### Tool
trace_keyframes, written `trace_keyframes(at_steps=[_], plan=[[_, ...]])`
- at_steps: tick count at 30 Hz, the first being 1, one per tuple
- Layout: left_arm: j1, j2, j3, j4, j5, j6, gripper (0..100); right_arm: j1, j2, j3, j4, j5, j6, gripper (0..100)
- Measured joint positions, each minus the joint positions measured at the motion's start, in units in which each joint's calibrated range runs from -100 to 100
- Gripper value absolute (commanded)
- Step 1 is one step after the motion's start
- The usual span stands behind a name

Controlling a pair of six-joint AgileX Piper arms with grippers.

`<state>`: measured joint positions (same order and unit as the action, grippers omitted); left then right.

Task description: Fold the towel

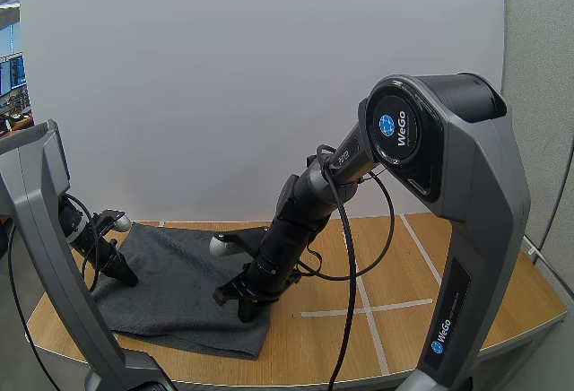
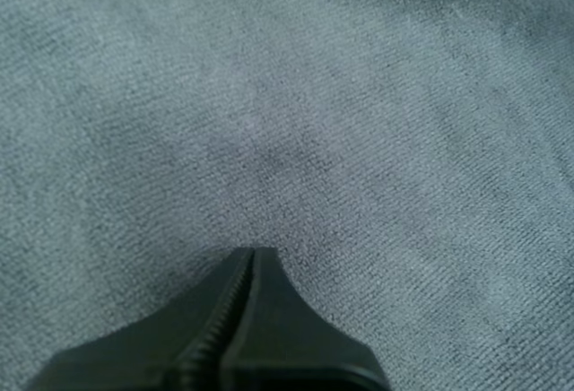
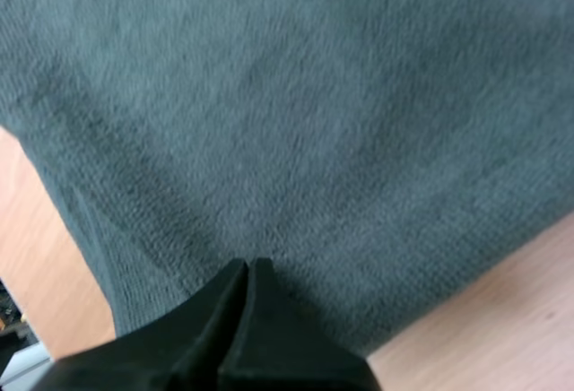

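High view: one dark grey towel (image 1: 179,294), two grippers, one wooden table (image 1: 408,274).
The towel lies spread flat on the table's left half. The left gripper (image 1: 127,277) rests at its left edge and the right gripper (image 1: 244,308) near its right edge. Both pairs of fingers (image 2: 211,328) are clenched together, tips against the soft, finely woven cloth.
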<state>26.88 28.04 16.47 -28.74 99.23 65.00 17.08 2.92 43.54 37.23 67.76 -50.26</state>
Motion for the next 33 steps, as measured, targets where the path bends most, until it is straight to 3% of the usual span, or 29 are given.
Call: trace_keyframes(at_steps=[17,33], plan=[[0.00,0.00,0.00,0.00,-0.35,-0.23,0,0.00,0.00,1.42,-6.14,19.44,0.93,0],[0.00,0.00,0.00,0.00,-0.48,-0.62,0,0.92,-2.61,-1.53,-1.36,20.54,0.93,0]])
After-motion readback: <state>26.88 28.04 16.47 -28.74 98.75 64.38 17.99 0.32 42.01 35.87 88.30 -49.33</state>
